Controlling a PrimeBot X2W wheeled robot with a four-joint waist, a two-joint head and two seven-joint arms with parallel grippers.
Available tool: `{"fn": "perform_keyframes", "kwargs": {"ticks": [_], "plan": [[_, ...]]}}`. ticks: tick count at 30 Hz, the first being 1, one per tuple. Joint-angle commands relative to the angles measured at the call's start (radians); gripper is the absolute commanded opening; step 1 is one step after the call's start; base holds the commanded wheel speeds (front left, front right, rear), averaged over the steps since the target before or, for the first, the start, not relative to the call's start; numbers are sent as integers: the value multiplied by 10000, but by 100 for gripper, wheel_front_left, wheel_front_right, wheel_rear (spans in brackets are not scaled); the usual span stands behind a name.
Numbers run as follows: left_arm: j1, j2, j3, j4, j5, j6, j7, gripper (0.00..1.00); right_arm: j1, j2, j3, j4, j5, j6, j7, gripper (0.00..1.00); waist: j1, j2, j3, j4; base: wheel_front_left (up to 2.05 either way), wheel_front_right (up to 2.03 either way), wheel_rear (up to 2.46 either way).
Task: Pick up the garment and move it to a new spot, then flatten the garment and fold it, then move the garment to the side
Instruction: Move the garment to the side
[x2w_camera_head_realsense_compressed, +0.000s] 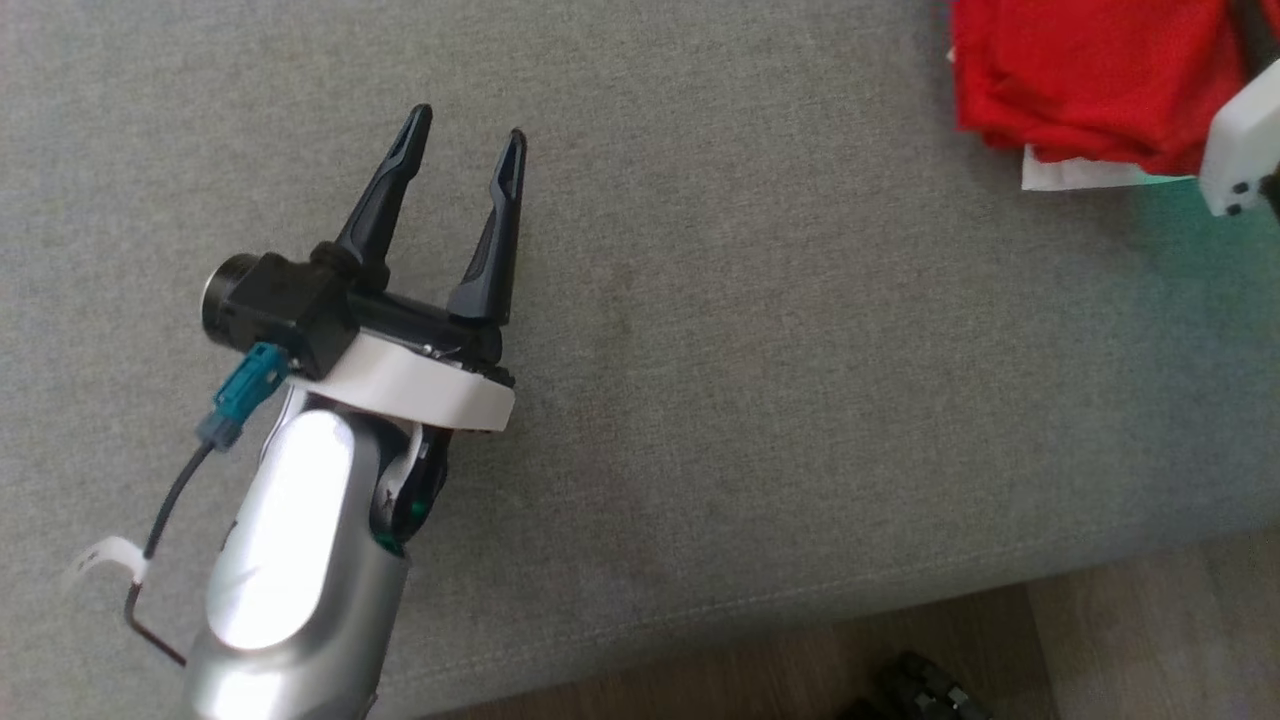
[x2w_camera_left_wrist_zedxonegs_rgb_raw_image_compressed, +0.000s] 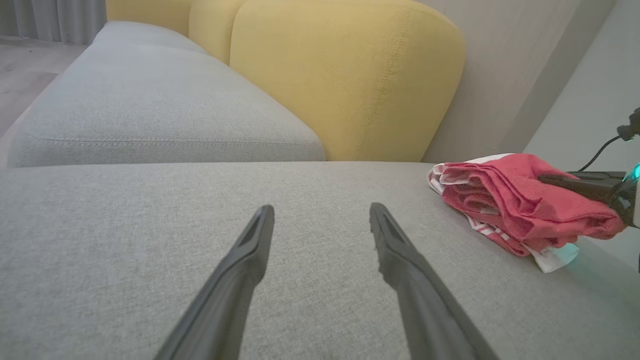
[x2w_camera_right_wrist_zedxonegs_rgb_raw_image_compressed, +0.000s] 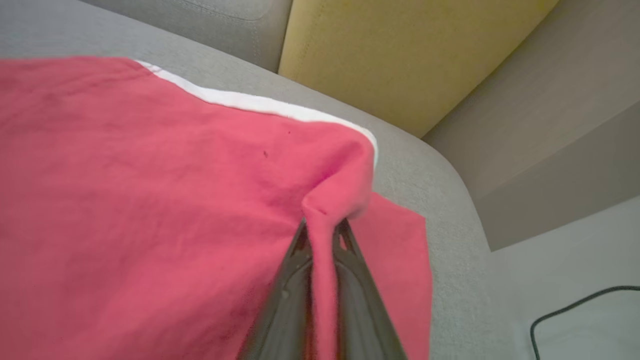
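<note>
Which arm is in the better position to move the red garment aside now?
Right. The right gripper is shut on a fold of the garment; the left gripper hangs open over bare cushion, apart from it.

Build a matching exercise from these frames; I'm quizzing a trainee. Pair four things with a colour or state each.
Things:
1 left gripper
2 right gripper
3 garment
4 backrest

Colour or state:
A yellow
B shut on the garment
C open, above the bare seat
D red with white trim

Pairs: 1-C, 2-B, 3-D, 4-A
</note>
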Motion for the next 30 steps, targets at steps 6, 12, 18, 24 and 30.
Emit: {"fn": "perform_keyframes", "kwargs": {"ticks": [6,12,18,24,30], "plan": [[-238,178,272,-309,-89,-60,-53,100,-37,-305,-526,-320,-831,65,126,0,-1,0,96,97,0,0,0],[-222,176,318,-281,-171,-61,-53,100,172,-149,-967,-445,-1337,65,521,100,-1,0,60,110,0,0,0],[-109,154,301,-84,-269,-62,-53,100,320,142,-1337,-731,-1548,65,507,100,-1,0,-434,221,0,0,0],[285,95,560,32,-397,-62,-53,100,651,907,-1554,-1432,-1541,65,46,100,-1,0,-1412,590,0,0,0],[848,67,939,62,-530,-9,-53,100,1647,1888,-1326,-2441,-867,65,-682,100,-1,0,-2356,1195,0,0,0]]}}
